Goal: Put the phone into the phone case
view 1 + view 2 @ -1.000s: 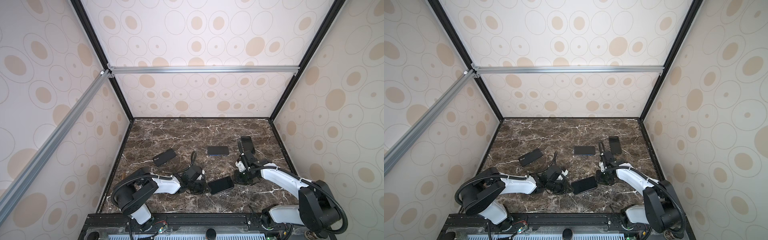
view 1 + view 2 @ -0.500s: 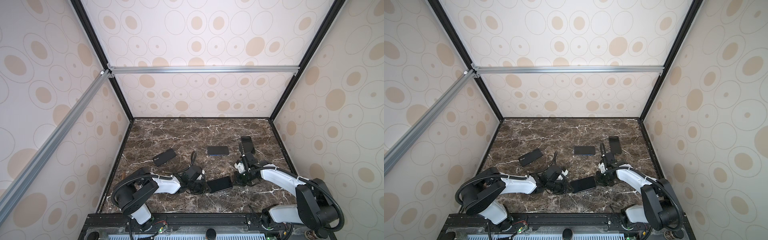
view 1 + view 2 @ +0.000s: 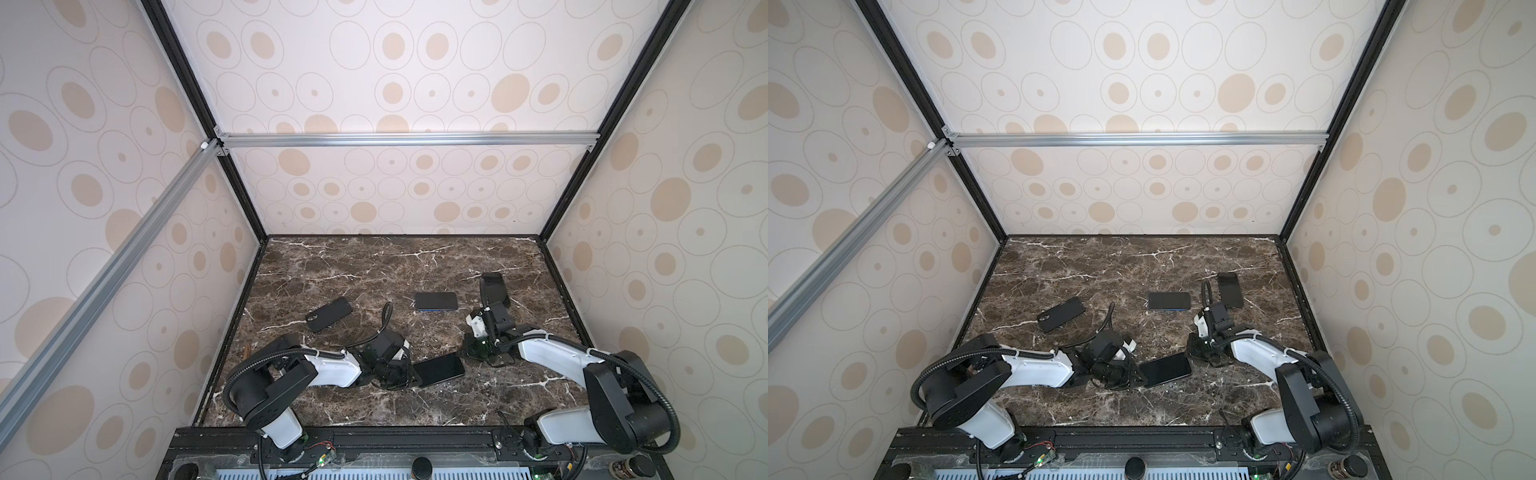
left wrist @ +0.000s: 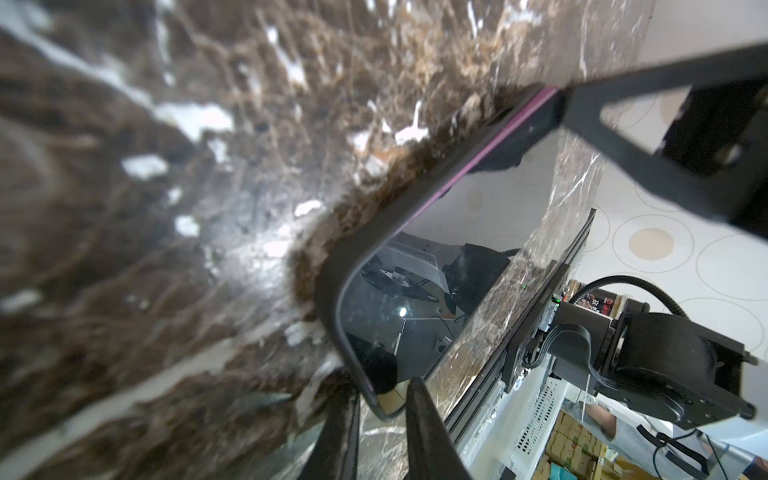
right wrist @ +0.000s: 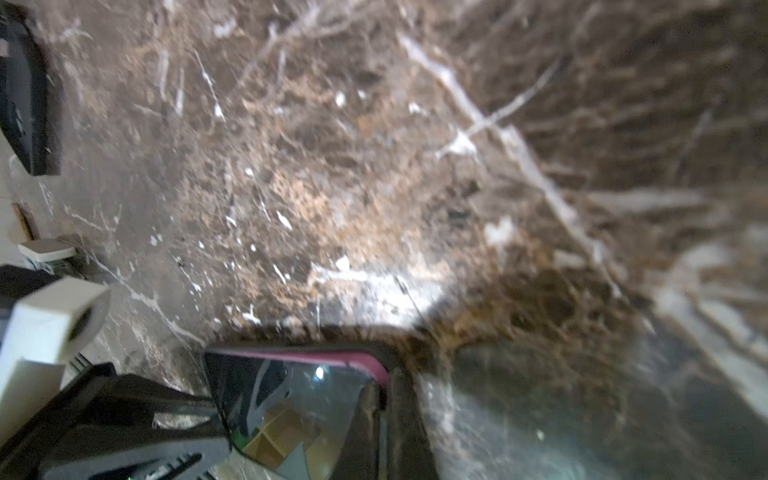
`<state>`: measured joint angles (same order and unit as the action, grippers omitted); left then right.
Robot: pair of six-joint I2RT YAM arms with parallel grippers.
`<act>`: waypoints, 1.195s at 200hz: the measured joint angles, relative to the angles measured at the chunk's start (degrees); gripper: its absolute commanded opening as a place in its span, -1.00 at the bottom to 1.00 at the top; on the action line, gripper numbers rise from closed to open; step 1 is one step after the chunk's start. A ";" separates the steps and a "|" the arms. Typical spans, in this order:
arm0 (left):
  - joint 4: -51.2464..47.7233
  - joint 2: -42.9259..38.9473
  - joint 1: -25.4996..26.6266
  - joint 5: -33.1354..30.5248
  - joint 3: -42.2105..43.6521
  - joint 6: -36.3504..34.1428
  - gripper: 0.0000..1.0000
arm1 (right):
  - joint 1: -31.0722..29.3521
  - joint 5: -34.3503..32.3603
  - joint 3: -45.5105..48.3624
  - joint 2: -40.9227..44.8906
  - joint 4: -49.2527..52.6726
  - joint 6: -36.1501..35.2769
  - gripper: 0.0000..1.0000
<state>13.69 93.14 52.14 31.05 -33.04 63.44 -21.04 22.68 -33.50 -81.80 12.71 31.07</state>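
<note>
In both top views the pink-edged phone with a glossy dark screen point(image 3: 441, 369) lies flat near the front of the brown marble tabletop point(image 3: 374, 266), between the two arms. The left gripper point(image 3: 411, 376) is at one short end and the right gripper point(image 3: 468, 353) at the opposite corner. A spare black case point(image 3: 328, 313) and a blue-edged dark phone point(image 3: 436, 300) lie well apart behind (neither is touched).

The left wrist view shows the pink-edged phone point(image 4: 415, 299) sitting inside the rim of the black phone case point(image 4: 357, 245). The left gripper point(image 4: 382, 395) is clamped on the near end of the case.

In the right wrist view the right gripper point(image 5: 399, 419) has its jaws together, and its tip bears on the case corner where a pink strip shows.

The step in hand looks like seating the last corner. The next move calls for a firm downward press there while the left arm steadies the case.
</note>
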 measured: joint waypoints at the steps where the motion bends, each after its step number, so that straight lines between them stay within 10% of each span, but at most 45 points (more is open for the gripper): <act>1: 0.00 -0.02 0.00 0.07 0.00 0.00 -0.56 | -0.04 0.04 0.04 -0.09 -0.31 0.04 -0.87; 48: 0.52 0.17 0.26 -0.48 -0.04 0.02 -0.55 | -6.67 7.72 1.18 -2.58 -1.09 1.29 -0.76; 127: -6.03 -1.79 -3.96 -3.34 -2.21 -4.28 -0.48 | -6.60 -4.52 -13.97 3.58 24.50 -3.10 -0.51; 239: -10.27 3.72 -3.65 4.15 -8.41 -9.92 -0.47 | -5.95 -2.51 3.06 20.11 33.05 5.25 -0.45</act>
<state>3.42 96.86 48.49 35.20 -41.45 53.52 -26.98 20.16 -30.44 -61.69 45.76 36.32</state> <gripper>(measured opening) 0.263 0.274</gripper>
